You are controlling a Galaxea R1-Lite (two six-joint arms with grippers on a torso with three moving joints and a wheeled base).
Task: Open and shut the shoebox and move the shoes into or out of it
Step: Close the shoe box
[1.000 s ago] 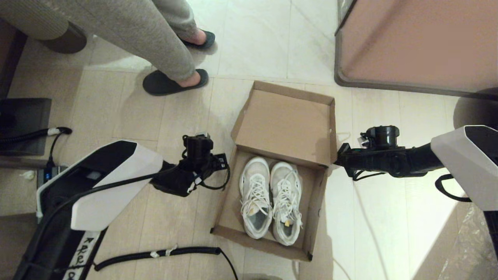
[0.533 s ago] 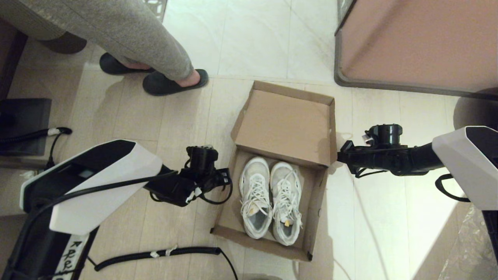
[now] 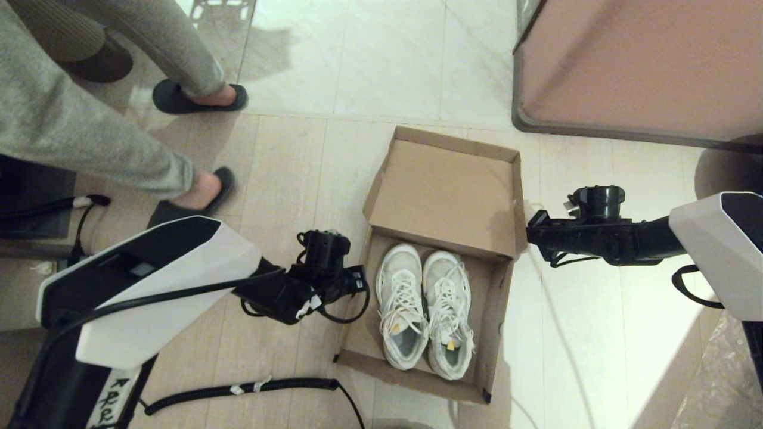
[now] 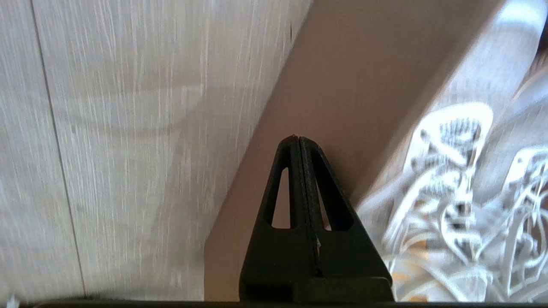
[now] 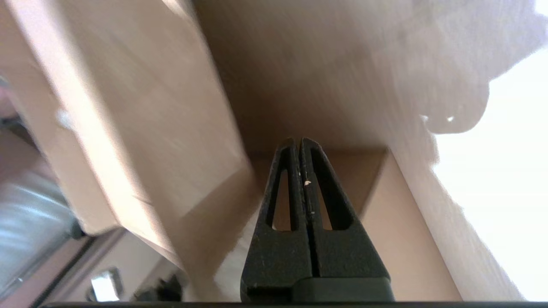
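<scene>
While lid lies open: shoebox (image 3: 441,196) long axis runs away from me
Shoes (image 3: 426,310): toes point away
My left claw (image 4: 298,143): closed, empty, beside box wall
My right claw (image 5: 298,143): closed, empty

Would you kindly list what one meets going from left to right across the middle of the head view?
Left gripper → shoes inside the shoebox → right gripper.

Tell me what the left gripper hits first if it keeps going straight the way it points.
Probably the left outer wall of the open brown cardboard shoebox: the shut left gripper points at it, with the white sneakers beyond. Depth is unclear.
</scene>
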